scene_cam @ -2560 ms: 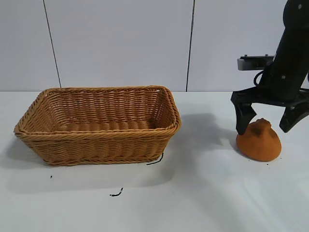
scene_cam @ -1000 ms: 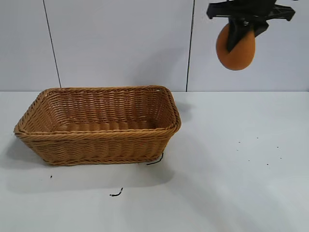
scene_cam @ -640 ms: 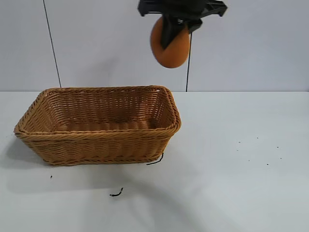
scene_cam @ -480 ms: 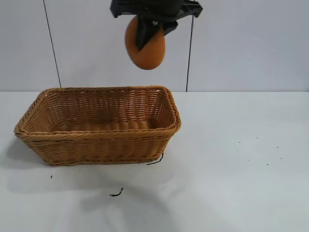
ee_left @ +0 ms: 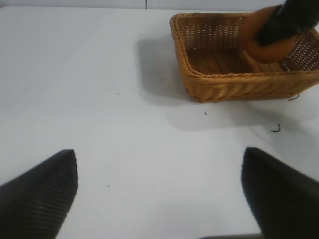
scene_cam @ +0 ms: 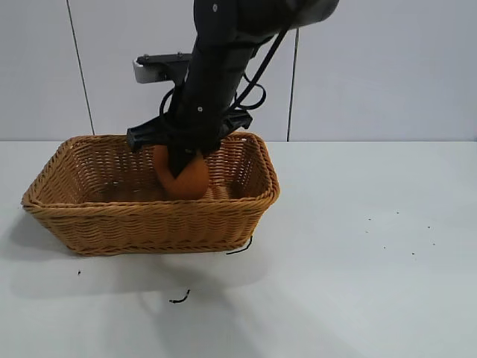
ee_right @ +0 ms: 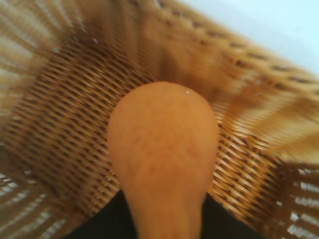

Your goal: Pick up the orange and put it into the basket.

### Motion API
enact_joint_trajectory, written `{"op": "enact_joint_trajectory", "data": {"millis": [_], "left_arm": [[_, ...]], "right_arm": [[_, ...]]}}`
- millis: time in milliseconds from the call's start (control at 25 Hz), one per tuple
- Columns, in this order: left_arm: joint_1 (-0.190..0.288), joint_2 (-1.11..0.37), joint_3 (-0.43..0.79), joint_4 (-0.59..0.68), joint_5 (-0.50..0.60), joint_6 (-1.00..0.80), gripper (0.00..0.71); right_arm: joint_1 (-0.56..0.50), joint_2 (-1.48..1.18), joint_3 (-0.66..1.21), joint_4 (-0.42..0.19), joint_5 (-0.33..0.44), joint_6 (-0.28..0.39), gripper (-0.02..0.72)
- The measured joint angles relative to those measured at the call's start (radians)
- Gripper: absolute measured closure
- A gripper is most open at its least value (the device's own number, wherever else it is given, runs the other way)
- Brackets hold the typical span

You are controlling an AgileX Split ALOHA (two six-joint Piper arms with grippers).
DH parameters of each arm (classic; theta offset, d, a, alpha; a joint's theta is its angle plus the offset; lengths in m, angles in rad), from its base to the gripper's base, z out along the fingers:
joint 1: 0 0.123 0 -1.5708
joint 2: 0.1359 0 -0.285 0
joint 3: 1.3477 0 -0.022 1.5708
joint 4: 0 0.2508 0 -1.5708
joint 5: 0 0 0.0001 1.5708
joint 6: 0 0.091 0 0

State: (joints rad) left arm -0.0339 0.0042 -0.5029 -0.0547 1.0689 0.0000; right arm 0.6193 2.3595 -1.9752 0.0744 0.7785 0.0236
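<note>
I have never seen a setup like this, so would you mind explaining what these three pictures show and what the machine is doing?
This is a two-armed table robot. The exterior view faces it from outside: the right gripper reaches down into a woven basket on the white table, with the orange at its fingers, inside the basket. The fruit is still gripped. The other two pictures come from cameras on the wrists. The right one looks down past the orange at the basket floor. The left one shows the idle left gripper, open, parked well short of the basket.

burnt-orange orange (scene_cam: pixel 185 177), tan woven basket (scene_cam: pixel 149 224), seemingly plain.
</note>
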Motion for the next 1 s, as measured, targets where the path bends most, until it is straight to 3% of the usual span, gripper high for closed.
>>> {"op": "enact_joint_trajectory", "data": {"millis": [80,120,160,440,1000], "left_arm": [[0.000,0.000,0.000,0.000,0.000,0.000,0.071],[0.000,0.000,0.000,0.000,0.000,0.000,0.071],[0.000,0.000,0.000,0.000,0.000,0.000,0.071],[0.000,0.000,0.000,0.000,0.000,0.000,0.071],[0.000,0.000,0.000,0.000,0.000,0.000,0.071]], "right_arm": [[0.000,0.000,-0.050,0.000,0.047,-0.001,0.055],[0.000,0.000,-0.050,0.000,0.047,-0.001,0.055],[-0.001,0.000,-0.116,-0.001,0.096,-0.001,0.026],[-0.045,-0.001,-0.321,-0.055,0.229,0.001,0.015],[-0.450,-0.001,-0.347,-0.085,0.398,0.019,0.015]]}}
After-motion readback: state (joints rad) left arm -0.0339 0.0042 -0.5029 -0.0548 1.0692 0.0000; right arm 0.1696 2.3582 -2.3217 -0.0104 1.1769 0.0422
